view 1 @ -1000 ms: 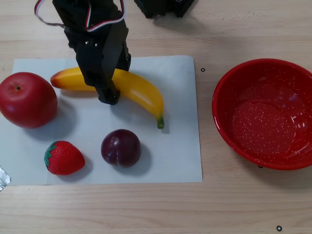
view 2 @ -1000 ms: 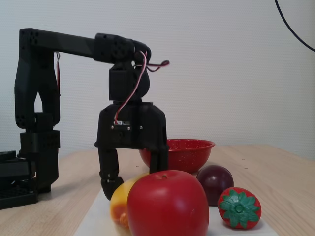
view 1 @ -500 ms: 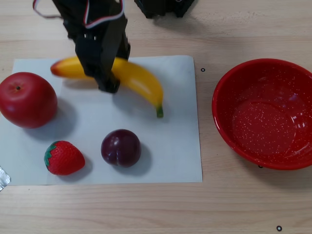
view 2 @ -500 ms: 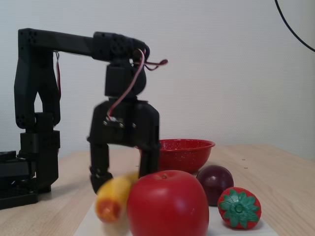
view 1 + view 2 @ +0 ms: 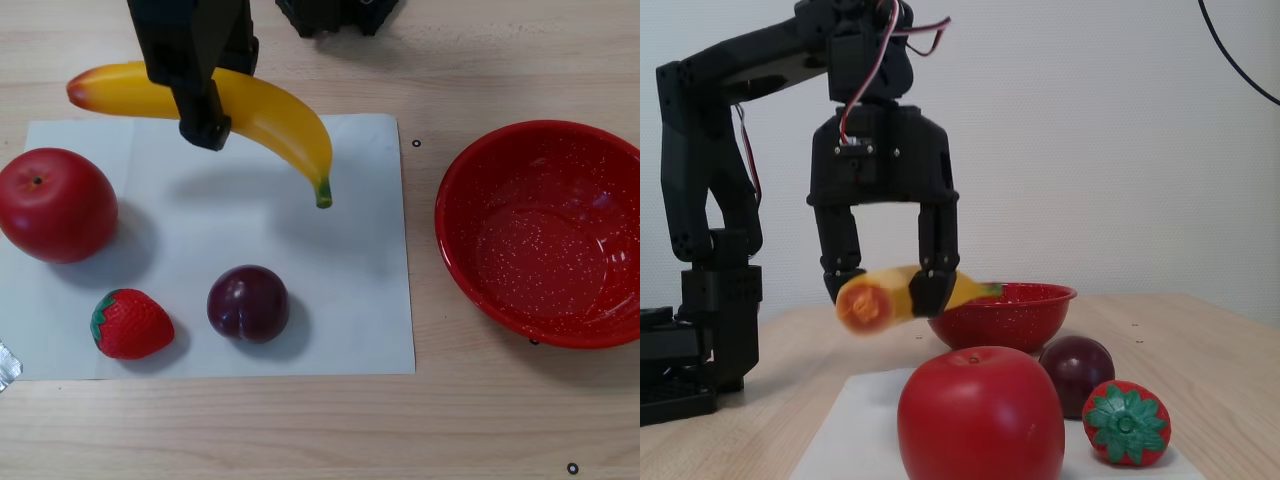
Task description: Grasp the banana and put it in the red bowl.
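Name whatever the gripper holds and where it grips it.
The gripper holds the banana, clamped across its thick half near the orange-red end, lifted off the paper.

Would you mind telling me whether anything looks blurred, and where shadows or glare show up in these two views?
In the fixed view the banana is smeared by motion blur between the gripper fingers, while the apple stays sharp. In the other view the banana looks crisp and casts a soft shadow on the white paper below it; the red bowl shows small bright glare patches inside.
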### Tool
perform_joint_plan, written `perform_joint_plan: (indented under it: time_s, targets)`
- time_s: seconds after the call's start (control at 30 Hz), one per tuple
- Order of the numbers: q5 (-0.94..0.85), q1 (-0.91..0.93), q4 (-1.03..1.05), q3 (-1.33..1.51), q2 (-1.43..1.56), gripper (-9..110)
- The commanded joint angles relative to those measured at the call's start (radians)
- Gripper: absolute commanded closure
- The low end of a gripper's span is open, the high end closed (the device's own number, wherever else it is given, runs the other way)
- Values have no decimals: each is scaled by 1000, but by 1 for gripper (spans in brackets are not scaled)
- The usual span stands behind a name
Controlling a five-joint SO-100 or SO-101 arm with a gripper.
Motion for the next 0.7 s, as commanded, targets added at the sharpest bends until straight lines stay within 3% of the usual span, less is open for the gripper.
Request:
perform_joint_plan:
  time_s: [0.0,0.67]
  targets:
    - [9,43,18,-167,173,101]
    - [-272,664,-14,-528,133,101]
